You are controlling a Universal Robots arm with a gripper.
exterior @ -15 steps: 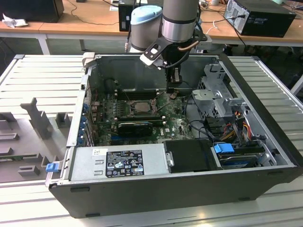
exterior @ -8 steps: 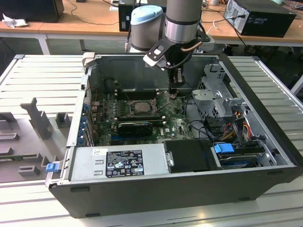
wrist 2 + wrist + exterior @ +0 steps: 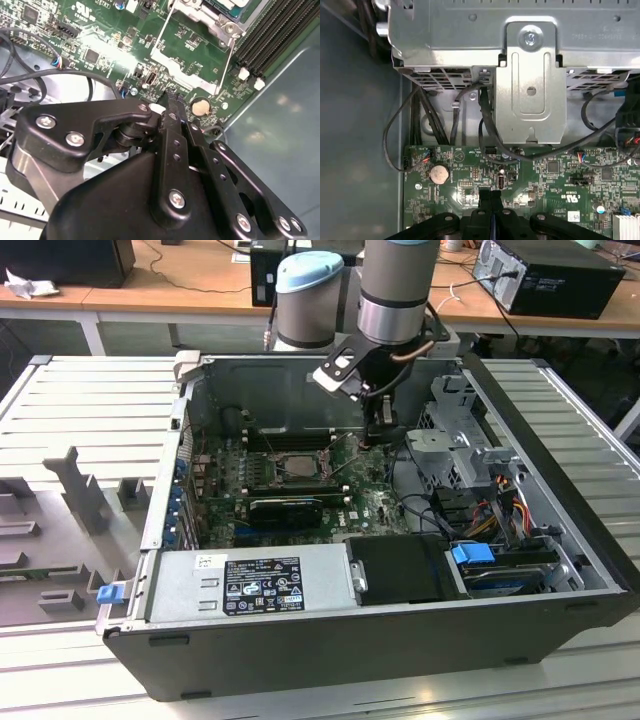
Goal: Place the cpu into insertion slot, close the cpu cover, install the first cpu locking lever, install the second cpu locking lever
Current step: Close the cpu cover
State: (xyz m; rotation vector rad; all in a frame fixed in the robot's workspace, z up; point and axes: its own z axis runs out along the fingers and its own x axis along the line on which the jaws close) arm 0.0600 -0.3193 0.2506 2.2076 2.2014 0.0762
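In the exterior view, the cpu (image 3: pixel 297 464) lies with its silvery top up in the insertion slot (image 3: pixel 272 466) on the green motherboard (image 3: pixel 375 502) inside the open computer case. My gripper (image 3: pixel 383 437) hangs over the board toward the exterior view's right of the slot, apart from it, its fingers shut on nothing. Both wrist views show the black fingertips (image 3: pixel 167 97) (image 3: pixel 490 197) pressed together just above the board near a coin battery (image 3: pixel 201 106) (image 3: pixel 439 173). The cpu cover's grey frame (image 3: pixel 212 19) and two thin wire levers (image 3: pixel 161 35) (image 3: pixel 230 62) flank the slot; I cannot tell whether they are latched.
A grey power supply (image 3: pixel 250 585) fills the case's near side. A metal drive cage (image 3: pixel 465 445) (image 3: pixel 530 85) with black cables (image 3: pixel 485 125) stands close by the gripper. Long black memory slots (image 3: pixel 270 35) run beside the socket. Grey fixtures (image 3: pixel 80 490) sit on the table.
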